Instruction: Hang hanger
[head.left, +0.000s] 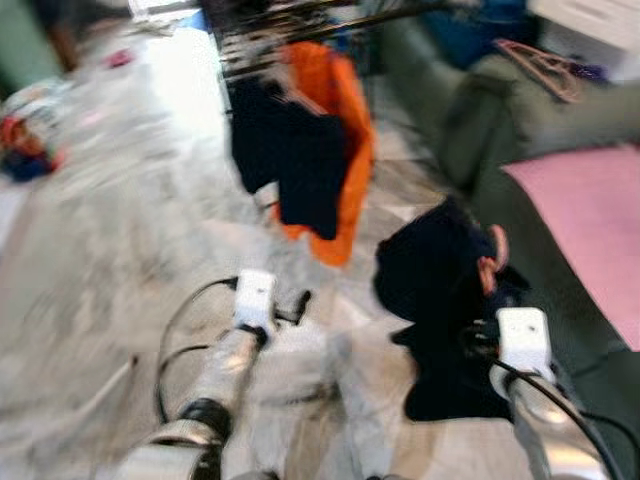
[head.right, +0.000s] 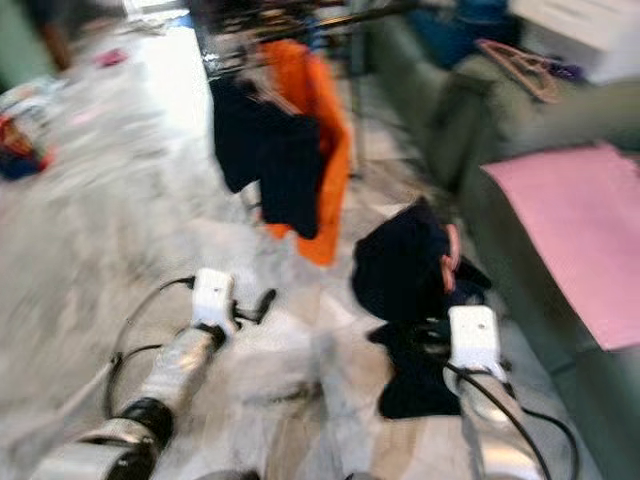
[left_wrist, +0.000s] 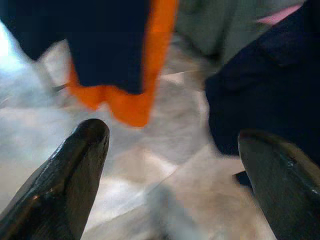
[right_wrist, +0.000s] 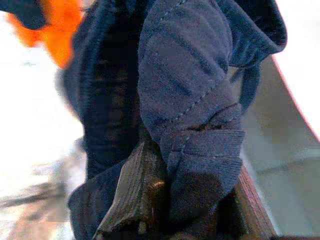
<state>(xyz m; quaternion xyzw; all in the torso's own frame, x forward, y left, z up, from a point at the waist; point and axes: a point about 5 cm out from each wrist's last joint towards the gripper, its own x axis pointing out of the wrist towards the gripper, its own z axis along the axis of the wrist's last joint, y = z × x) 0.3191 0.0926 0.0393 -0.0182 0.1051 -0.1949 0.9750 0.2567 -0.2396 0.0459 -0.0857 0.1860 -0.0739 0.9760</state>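
The right gripper (right_wrist: 165, 210) is clamped on a dark navy garment (head.left: 435, 290) draped over a pinkish hanger (head.left: 493, 262), blurred, with no readable writing.

Hanger (head.left: 492, 262) mostly under dark garment (head.left: 440, 300)

- The left gripper (left_wrist: 172, 185) has its two black fingers (left_wrist: 65, 185) spread wide apart, with nothing between them.
- Beyond the fingers lies a pale marbled floor (left_wrist: 165, 165), blurred.
- An orange garment (left_wrist: 142, 80) hangs above the floor, with a dark navy garment (left_wrist: 100, 40) in front of it.
- Another dark navy garment (left_wrist: 270, 85) hangs near the other finger.
- A grey-green sofa (left_wrist: 215, 25) stands behind, with a pink patch (left_wrist: 277, 15) on it.
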